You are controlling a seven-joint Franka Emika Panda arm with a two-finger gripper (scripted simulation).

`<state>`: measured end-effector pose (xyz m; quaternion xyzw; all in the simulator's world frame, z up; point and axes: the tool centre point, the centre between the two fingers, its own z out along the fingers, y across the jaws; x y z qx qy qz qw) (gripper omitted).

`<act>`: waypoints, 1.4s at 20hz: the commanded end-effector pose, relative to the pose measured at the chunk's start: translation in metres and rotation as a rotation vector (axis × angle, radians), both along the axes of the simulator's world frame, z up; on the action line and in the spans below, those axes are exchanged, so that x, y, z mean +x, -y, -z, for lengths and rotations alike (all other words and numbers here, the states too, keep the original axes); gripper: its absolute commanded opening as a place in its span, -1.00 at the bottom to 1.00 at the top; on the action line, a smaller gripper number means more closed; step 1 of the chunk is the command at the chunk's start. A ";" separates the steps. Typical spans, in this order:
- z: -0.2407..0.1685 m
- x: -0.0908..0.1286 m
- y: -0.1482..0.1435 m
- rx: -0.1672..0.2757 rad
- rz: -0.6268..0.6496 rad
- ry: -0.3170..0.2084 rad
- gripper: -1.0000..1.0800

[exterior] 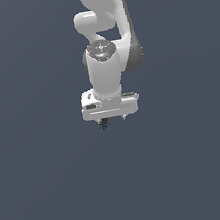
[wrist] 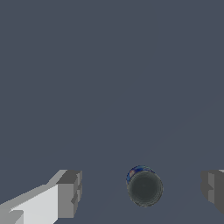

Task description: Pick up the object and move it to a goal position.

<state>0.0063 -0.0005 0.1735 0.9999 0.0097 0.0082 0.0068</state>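
Flanking one object [wrist: 144, 187]: one claw [wrist: 142, 192]

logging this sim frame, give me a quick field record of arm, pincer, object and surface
arm: white Panda arm pointing down at the floor
pincer: pincer open, fingers wide apart
object: small dark round object with a blue rim, seen from above
relation: object lies between the fingers, touching neither
exterior view: object just shows under the hand
surface: plain grey-blue floor
goal marker: none visible
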 end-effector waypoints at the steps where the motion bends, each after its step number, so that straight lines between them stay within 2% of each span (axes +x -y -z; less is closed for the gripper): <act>1: 0.000 0.000 0.000 0.000 0.000 0.000 0.92; 10: -0.016 0.006 0.014 0.010 0.052 0.013 0.92; 16: -0.011 0.003 0.015 0.009 0.044 0.011 0.92; 22: 0.012 -0.010 0.023 0.007 0.018 0.006 0.92; 28: 0.050 -0.037 0.034 0.006 -0.031 -0.003 0.92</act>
